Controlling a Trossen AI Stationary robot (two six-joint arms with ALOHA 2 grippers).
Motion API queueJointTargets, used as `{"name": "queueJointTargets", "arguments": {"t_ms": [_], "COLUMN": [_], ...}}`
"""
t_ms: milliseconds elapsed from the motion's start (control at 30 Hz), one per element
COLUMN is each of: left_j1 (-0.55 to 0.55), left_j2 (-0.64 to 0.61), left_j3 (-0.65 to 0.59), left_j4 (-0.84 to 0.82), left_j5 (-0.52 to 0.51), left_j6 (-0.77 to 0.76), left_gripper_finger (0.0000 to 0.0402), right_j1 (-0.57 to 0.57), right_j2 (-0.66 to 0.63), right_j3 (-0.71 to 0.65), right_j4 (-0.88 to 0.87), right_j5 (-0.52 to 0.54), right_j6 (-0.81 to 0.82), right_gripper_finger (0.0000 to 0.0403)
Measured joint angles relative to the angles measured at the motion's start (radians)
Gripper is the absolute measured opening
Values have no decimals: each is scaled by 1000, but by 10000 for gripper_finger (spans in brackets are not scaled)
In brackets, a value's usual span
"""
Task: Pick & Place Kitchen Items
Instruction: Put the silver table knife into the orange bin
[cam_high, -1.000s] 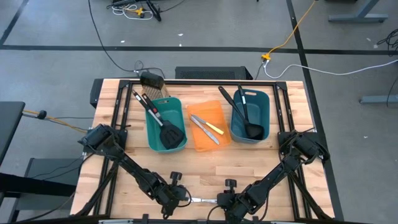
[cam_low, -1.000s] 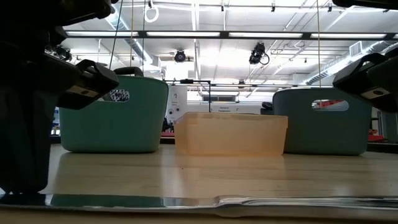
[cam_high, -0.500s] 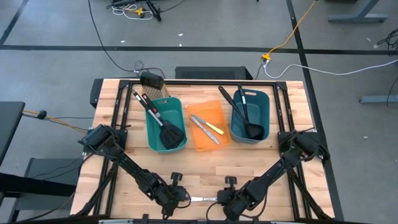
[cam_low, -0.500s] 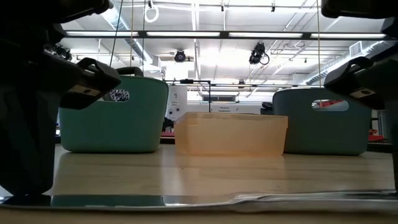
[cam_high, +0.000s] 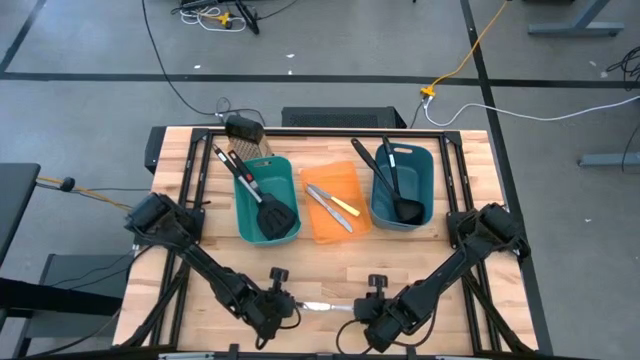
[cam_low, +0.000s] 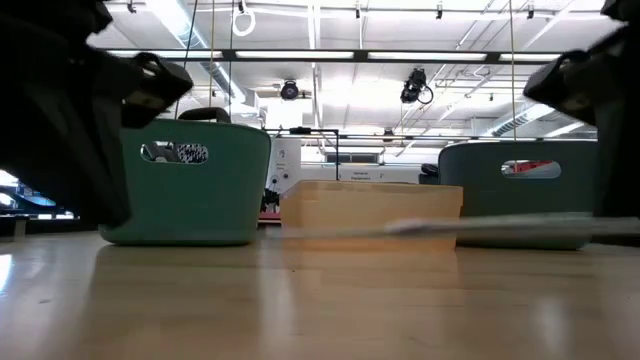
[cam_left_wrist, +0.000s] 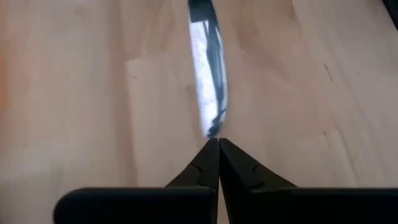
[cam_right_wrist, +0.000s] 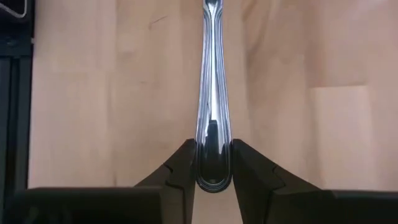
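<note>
A silver table knife (cam_high: 325, 306) hangs level just above the wood near the table's near edge, between my two grippers. My left gripper (cam_high: 292, 308) is shut on its blade tip, and my right gripper (cam_high: 358, 311) is shut on its handle end. In the low view the knife (cam_low: 480, 225) shows as a blurred silver streak above the tabletop. The other kitchen items lie in bins farther back: two black spatulas (cam_high: 262, 200), a silver knife (cam_high: 327, 208) with a yellow-handled knife (cam_high: 345, 206), and two black ladles (cam_high: 395, 185). My left gripper (cam_left_wrist: 219, 146) pinches the very tip of the knife's blade (cam_left_wrist: 213, 127) between its two fingertips (cam_left_wrist: 199, 168). The fingers slant down and lie along the knife, which runs straight on from them, clear of the wood. My right gripper (cam_right_wrist: 213, 163) pinches the rounded end of the knife's handle (cam_right_wrist: 213, 177) between its two fingers (cam_right_wrist: 180, 165), one on each long edge. The fingers slant down and lie along the knife. The handle runs straight away from them, clear of the table.
A teal bin (cam_high: 248, 215), an orange bin (cam_high: 330, 232) and a blue-green bin (cam_high: 425, 170) stand in a row across the table's middle. Bare wood (cam_high: 330, 265) lies between the bins and my grippers. A black frame runs along the table's edges.
Both grippers have risen together, still shut on the knife's two ends. The knife lay on the wood at the near edge. It now hangs level and clear of the table, a little farther from the near edge.
</note>
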Motion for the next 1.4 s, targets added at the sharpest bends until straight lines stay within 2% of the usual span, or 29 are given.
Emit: {"name": "queueJointTargets", "arguments": {"t_ms": [133, 400, 600, 767, 867, 1000, 1067, 1200, 1300, 1400], "left_j1": [-31, -109, -164, -170, -163, -127, -90, -16, 36, 93], "left_j2": [-20, -62, -39, -38, -38, -68, -113, -231, -339, -443], "left_j3": [2, 4, 3, 3, 4, 3, 3, 4, 4, 4], "left_j4": [-41, -55, -25, 26, 104, 155, 169, 176, 193, 194], "left_j5": [-93, -189, -372, -450, -457, -378, -317, -173, -14, 106], "left_j6": [-32, -94, -117, -57, 74, 253, 316, 438, 512, 569], "left_gripper_finger": [5, 4, 3, 3, 3, 2, 2, 2, 2, 1], "right_j1": [15, 37, 48, 29, -18, -139, -206, -311, -372, -414], "right_j2": [-47, -130, -218, -344, -444, -570, -632, -718, -735, -738], "right_j3": [1, 2, 1, -96, -209, -365, -422, -497, -524, -535], "right_j4": [-74, -206, -281, -193, 7, 358, 465, 561, 588, 635], "right_j5": [51, 153, 375, 521, 517, 359, 300, 225, 149, 119], "right_j6": [37, 105, 199, 173, 3, -321, -399, -479, -519, -563], "right_gripper_finger": [88, 88, 88, 88, 88, 88, 88, 88, 87, 86]}}
